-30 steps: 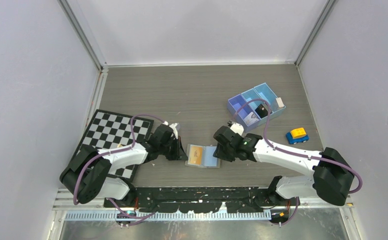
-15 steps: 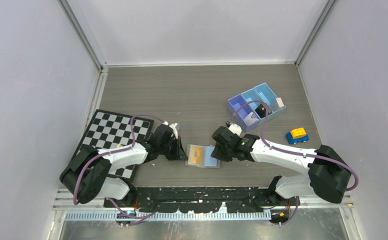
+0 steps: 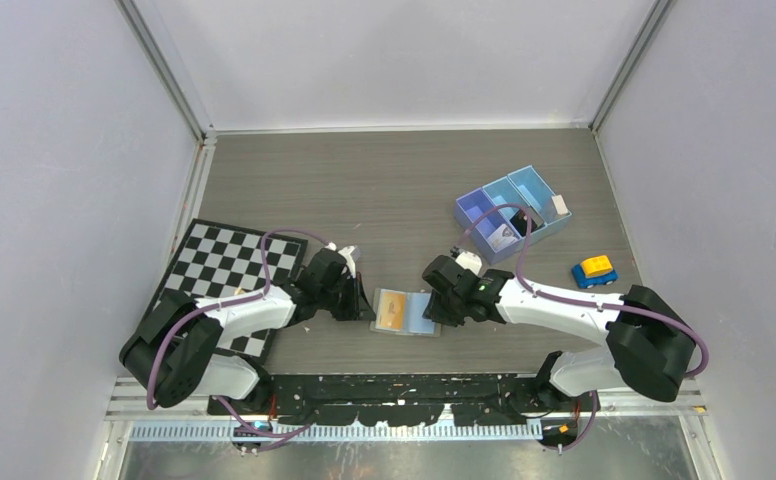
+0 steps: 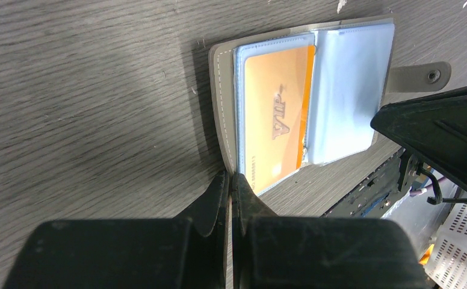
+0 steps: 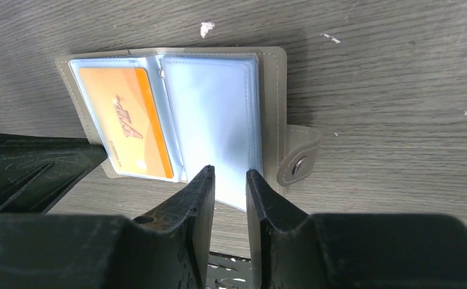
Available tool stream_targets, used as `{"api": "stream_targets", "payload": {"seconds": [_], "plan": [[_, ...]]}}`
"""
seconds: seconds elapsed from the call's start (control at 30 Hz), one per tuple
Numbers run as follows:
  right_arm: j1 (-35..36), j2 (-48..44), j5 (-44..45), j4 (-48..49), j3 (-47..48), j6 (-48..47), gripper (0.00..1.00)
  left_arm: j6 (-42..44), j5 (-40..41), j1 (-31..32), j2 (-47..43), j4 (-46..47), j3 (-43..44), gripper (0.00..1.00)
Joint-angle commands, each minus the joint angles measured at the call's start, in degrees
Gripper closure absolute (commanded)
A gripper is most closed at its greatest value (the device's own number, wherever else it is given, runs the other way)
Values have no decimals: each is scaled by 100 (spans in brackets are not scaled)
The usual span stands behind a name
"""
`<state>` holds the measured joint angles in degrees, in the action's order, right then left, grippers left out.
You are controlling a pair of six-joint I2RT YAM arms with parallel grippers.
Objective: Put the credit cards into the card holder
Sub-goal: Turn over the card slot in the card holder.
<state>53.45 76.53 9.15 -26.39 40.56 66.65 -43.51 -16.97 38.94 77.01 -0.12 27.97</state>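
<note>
The holder point(image 5: 273, 102) lies open and flat on the bench point(image 5: 387, 78) between the two tools, pale blue inside up, with its snap tab point(image 5: 297, 159) sticking out on the right-arm side. One orange card point(image 5: 126, 120) sits in the clear pocket on the left-arm side. No other card shows clearly near it. The left tool point(image 4: 231, 180) is closed, its tips at the grey cover's edge beside the card; whether it nips the cover or only presses on it cannot be told. The right tool point(image 5: 230, 177) has its fingers a narrow gap apart over the near edge of the blue sleeve point(image 5: 213, 120), and whether that edge lies between them is unclear. The holder looks light and floppy, likely to slide or fold if pushed from one side, so it probably needs pinning at the stiffer stitched cover rather than at the pockets. The sleeve seems thin, slick plastic that will buckle, so it is best lifted by its free edge with a gentle pinch. A card is stiff, thin and smooth and lies flat, so it is hard to pick off the bench. It is best held by a short end and fed in edge-first, in line with the pocket mouth.
</note>
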Motion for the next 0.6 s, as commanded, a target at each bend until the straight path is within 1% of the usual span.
{"api": "stream_targets", "payload": {"seconds": [0.0, 0.3, 0.57], "plan": [[-11, -23, 146, -6, 40, 113, 69, -29, 4, 9, -1, 39, 13, 100], [-11, -6, 152, 11, -40, 145, 70, -31, 10, 9, -1, 38, 10, 100], [-7, 329, -134, 709, -206, 159, 70, -25, -59, 10, 49, 107, -2, 100]]}}
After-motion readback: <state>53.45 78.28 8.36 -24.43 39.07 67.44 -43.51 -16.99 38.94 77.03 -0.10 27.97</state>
